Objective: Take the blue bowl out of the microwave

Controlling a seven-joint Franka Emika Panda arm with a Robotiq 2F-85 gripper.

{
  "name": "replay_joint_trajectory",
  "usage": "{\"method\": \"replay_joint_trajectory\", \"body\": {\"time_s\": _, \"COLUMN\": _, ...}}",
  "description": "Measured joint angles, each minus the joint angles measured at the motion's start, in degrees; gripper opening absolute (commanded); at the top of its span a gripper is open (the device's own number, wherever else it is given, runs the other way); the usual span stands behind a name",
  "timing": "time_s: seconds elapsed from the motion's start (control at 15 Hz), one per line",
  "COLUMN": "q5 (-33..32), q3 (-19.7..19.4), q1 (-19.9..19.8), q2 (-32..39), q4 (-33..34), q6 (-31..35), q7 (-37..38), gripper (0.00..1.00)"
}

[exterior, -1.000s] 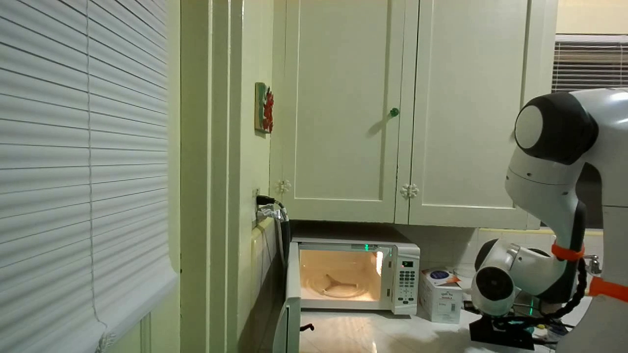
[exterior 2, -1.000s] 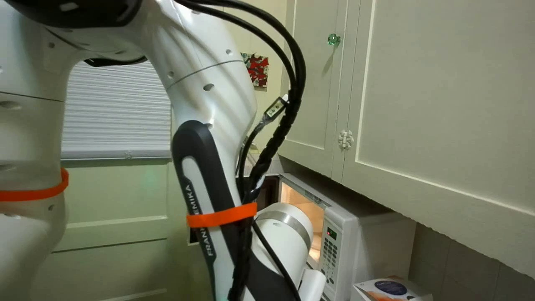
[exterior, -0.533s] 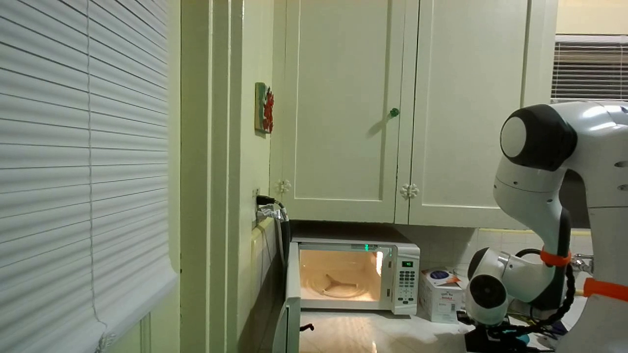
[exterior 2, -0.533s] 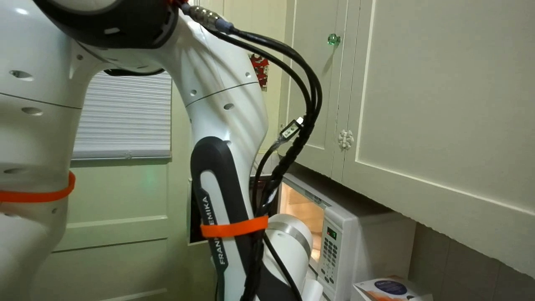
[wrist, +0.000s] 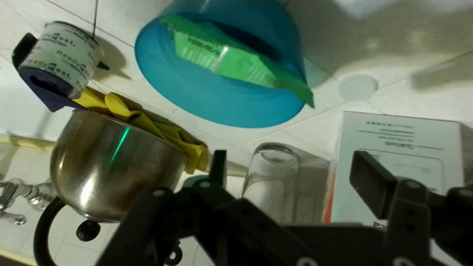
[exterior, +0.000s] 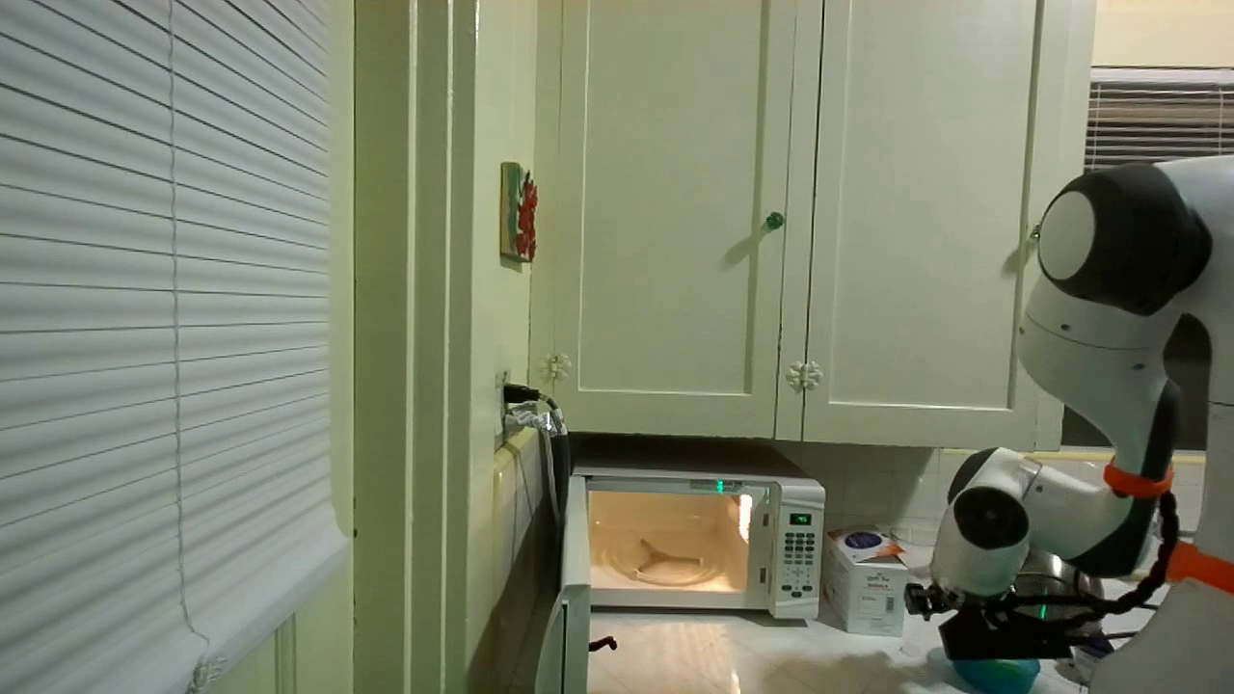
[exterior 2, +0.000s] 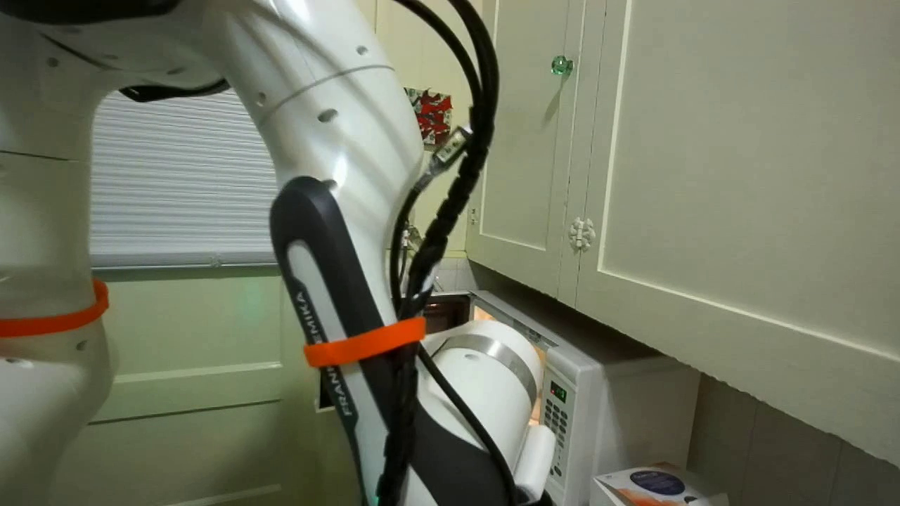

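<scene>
You stand at a kitchen, by its look one in a home; cream cabinets with a green glass knob hang above a white microwave in both exterior views; under it runs a tiled counter; your wrist view gives you a chrome tap, a metal kettle and a drinking glass; a slatted blind and a small wall picture look homely too.
</scene>
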Motion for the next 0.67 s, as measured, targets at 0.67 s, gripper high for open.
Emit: {"method": "replay_joint_trajectory", "body": {"time_s": 0.67, "q5": -1.60, "q3": 7.64, "q1": -19.15, "q2": -10.80, "q4": 3.39, "q6": 46.52, "q7": -25.05, "gripper": 1.00}}
